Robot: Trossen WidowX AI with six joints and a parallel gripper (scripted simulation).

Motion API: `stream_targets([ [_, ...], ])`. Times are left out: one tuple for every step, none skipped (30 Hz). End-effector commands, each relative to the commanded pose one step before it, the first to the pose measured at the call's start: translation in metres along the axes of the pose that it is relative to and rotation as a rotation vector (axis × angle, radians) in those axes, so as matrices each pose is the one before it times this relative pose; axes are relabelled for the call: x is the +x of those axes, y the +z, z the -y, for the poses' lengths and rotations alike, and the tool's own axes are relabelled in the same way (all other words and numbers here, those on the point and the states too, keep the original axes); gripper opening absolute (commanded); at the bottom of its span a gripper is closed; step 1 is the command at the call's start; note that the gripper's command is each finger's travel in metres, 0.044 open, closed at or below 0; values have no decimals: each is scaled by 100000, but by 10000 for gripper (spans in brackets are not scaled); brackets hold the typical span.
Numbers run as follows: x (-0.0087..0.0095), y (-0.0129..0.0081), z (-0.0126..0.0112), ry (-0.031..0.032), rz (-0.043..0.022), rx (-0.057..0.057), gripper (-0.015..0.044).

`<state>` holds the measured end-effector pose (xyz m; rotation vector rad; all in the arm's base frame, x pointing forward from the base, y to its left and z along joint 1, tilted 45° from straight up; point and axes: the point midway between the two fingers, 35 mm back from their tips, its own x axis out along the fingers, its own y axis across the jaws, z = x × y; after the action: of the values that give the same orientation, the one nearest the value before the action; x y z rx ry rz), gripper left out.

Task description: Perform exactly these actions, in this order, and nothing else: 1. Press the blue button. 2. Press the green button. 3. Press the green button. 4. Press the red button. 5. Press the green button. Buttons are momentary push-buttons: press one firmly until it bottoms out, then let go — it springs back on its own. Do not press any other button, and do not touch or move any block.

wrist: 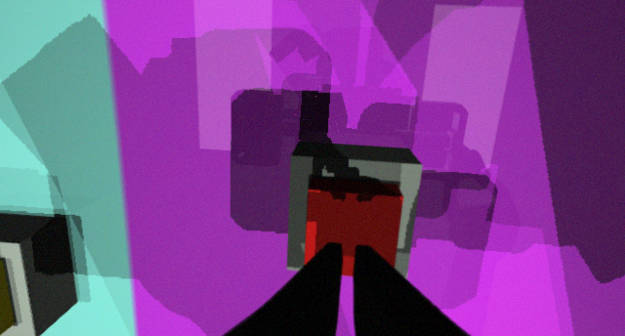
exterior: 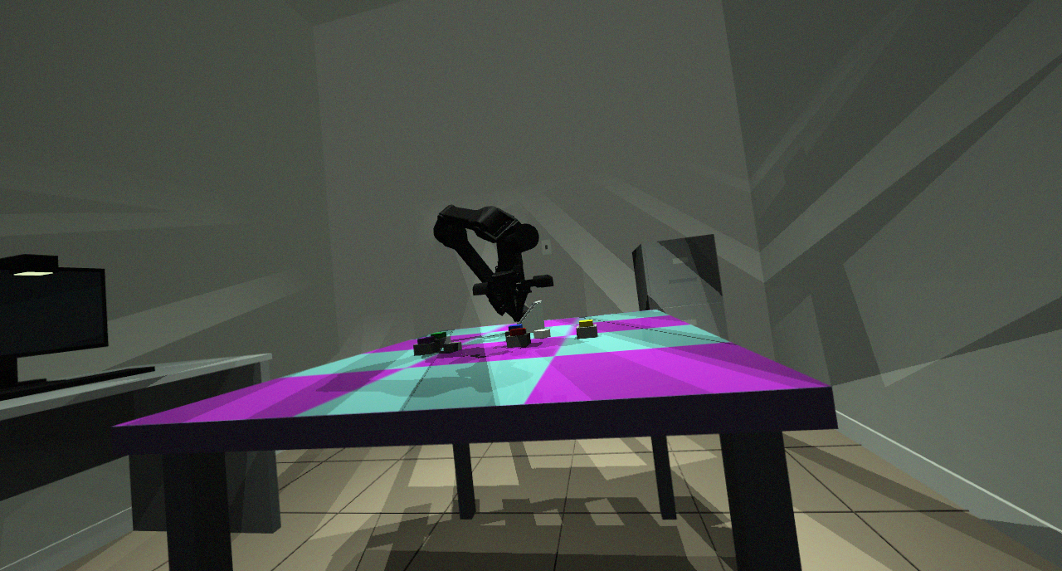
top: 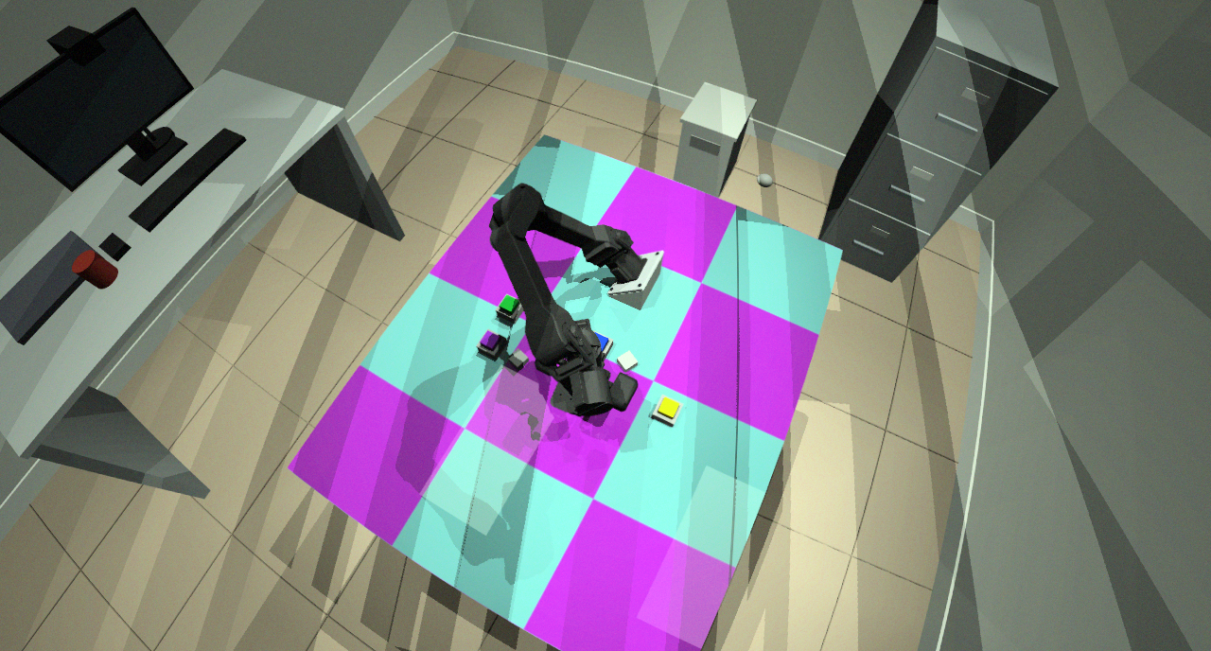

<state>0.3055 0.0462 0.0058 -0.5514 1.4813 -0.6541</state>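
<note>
The red button (wrist: 354, 219) (exterior: 517, 332) sits in a grey housing on a magenta square of the table (top: 677, 215) (exterior: 630, 374). My gripper (wrist: 347, 258) (exterior: 514, 317) (top: 592, 391) is shut and empty, pointing down, with its fingertips over the near edge of the red cap. I cannot tell whether they touch it. In the overhead view the wrist hides the red button. The green button (top: 508, 304) (exterior: 438, 335) stands to the left. The blue button (top: 603, 340) peeks out behind the arm.
A purple button (top: 490, 341) and a small grey block (top: 517, 359) lie left of the arm. A white block (top: 627, 360) (exterior: 542, 332) and a yellow button (top: 668, 407) (exterior: 586, 322) (wrist: 5, 292) lie to the right. The arm's white base mount (top: 639, 278) stands behind.
</note>
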Motion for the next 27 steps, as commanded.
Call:
stream_targets([
  [1002, -147, 161, -678, -696, -551, 20],
  [165, -1, 2, -7, 2, 2, 20],
  [165, -2, 2, -8, 1, 2, 20],
  [165, -3, 3, -9, 1, 2, 20],
  [165, -4, 3, -9, 1, 2, 20],
  [164, -5, 4, -10, 1, 2, 20],
  [164, -5, 4, -11, 1, 3, 20],
  [164, -6, 5, -12, 0, 3, 20],
  [164, -7, 5, -13, 0, 3, 20],
  [136, -7, 5, -12, 0, 3, 20],
  [81, -4, 3, -7, 0, 2, 20],
  [27, -2, 1, -2, 0, 1, 20],
  [0, 0, 0, 0, 0, 0, 20],
  [0, 0, 0, 0, 0, 0, 20],
  [0, 0, 0, 0, 0, 0, 20],
  [0, 0, 0, 0, 0, 0, 20],
  [0, 0, 0, 0, 0, 0, 20],
  [0, 0, 0, 0, 0, 0, 20],
  [0, 0, 0, 0, 0, 0, 20],
  [0, 0, 0, 0, 0, 0, 20],
  [0, 0, 0, 0, 0, 0, 20],
  [0, 0, 0, 0, 0, 0, 20],
  [0, 0, 0, 0, 0, 0, 20],
  [0, 0, 0, 0, 0, 0, 20],
  [0, 0, 0, 0, 0, 0, 20],
  [0, 0, 0, 0, 0, 0, 20],
  [0, 0, 0, 0, 0, 0, 20],
])
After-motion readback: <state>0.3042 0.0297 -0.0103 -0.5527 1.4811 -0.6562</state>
